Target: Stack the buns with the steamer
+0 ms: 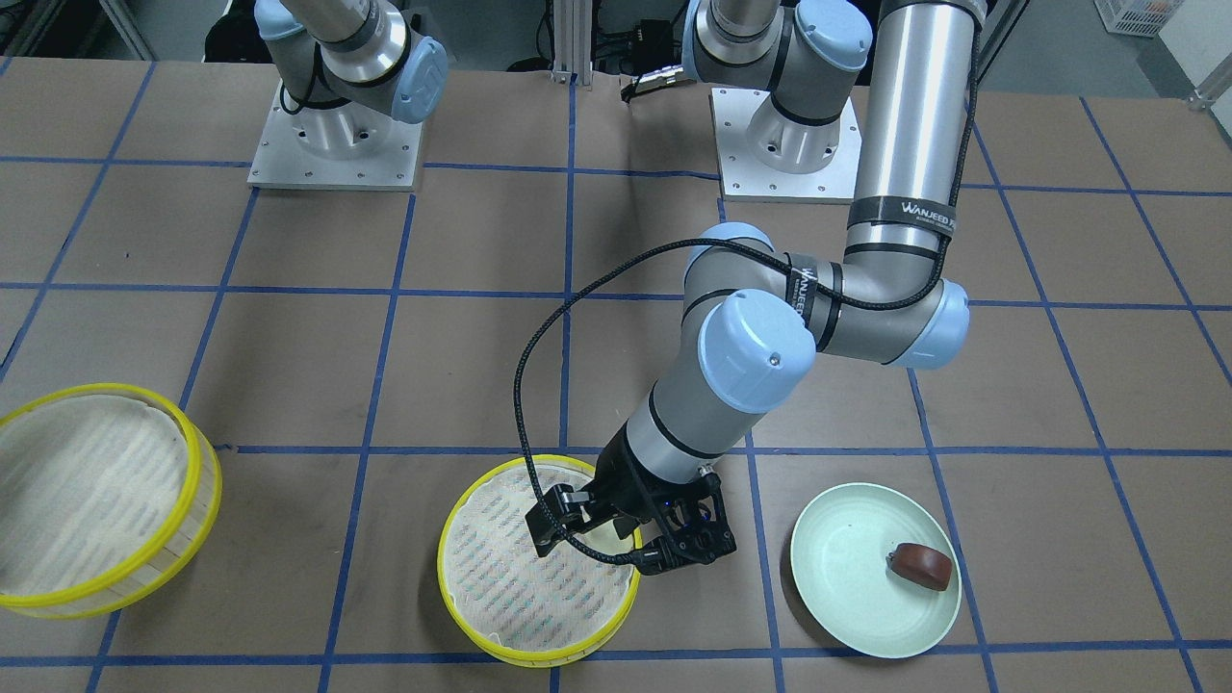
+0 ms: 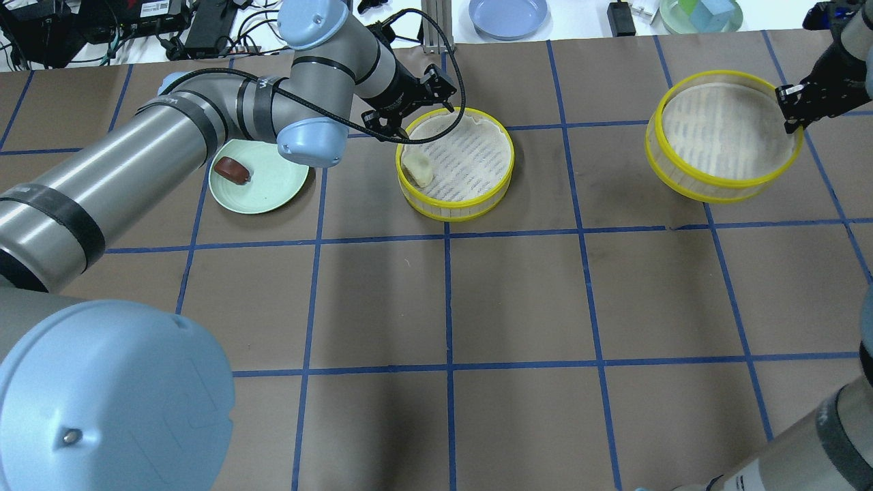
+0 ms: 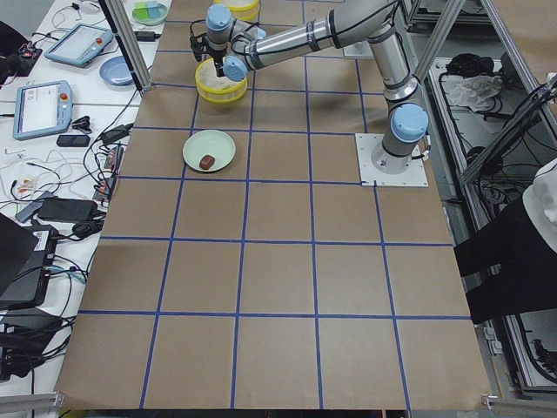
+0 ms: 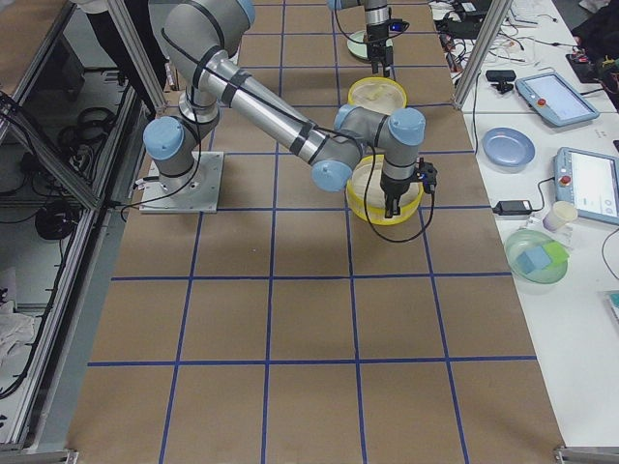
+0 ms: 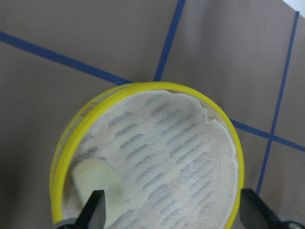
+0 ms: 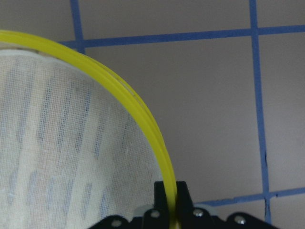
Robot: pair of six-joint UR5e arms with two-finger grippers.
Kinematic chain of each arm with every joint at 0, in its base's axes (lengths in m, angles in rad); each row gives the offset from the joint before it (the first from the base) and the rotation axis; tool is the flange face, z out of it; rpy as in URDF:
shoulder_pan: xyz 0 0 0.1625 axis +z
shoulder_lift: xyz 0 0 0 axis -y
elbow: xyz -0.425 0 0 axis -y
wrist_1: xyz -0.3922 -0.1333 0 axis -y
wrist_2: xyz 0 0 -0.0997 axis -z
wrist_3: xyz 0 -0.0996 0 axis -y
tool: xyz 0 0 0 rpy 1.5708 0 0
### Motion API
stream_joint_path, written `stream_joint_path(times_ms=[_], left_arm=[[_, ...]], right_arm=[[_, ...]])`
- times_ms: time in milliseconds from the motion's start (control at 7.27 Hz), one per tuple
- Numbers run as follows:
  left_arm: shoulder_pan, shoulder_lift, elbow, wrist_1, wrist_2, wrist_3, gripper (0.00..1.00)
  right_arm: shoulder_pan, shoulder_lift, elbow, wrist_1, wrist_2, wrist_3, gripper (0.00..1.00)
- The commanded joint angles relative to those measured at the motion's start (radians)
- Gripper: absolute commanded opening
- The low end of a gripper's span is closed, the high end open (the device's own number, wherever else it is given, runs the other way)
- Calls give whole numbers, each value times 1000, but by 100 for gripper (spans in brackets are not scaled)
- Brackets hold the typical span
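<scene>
Locate the cream-yellow bun (image 2: 417, 168) inside the middle steamer tier (image 2: 455, 208), lying on the striped cloth liner (image 2: 470, 157) against the wall on the plate side. Find the reddish-brown bun (image 2: 230, 170) on the mint-green plate (image 2: 273, 194), off-centre and close to the rim. Note the plate standing near the middle tier but apart from it, on the side toward the robot's left.

Observe the left gripper (image 5: 174, 215) hovering above the plate-side edge of the middle tier, fingers (image 5: 95, 212) spread wide and gripping nothing (cream bun seen below, close to one fingertip in the wrist view).

Find the second steamer tier (image 2: 716, 187) well apart from the first, toward the robot's right, held up in the air. Observe the right gripper (image 6: 170, 191) pinching the yellow rim of that tier, one finger inside the wall, one outside, both pressed close onto it.

Note the brown table covering, divided into squares by a blue tape grid (image 2: 449, 293).
</scene>
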Motion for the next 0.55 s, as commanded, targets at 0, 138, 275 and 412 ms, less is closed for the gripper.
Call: stream_joint_path(times_ms=[0, 138, 275, 412], left_arm=[[93, 39, 4, -33, 115, 179, 100], [171, 62, -1, -79, 121, 310, 100], [237, 68, -7, -88, 126, 448, 100], [286, 67, -12, -90, 205, 626, 100]], right_arm=[[140, -53, 6, 56, -1, 236, 0], [218, -62, 11, 60, -2, 348, 0], [322, -64, 17, 58, -4, 480, 0], [414, -64, 18, 60, -8, 636, 0]])
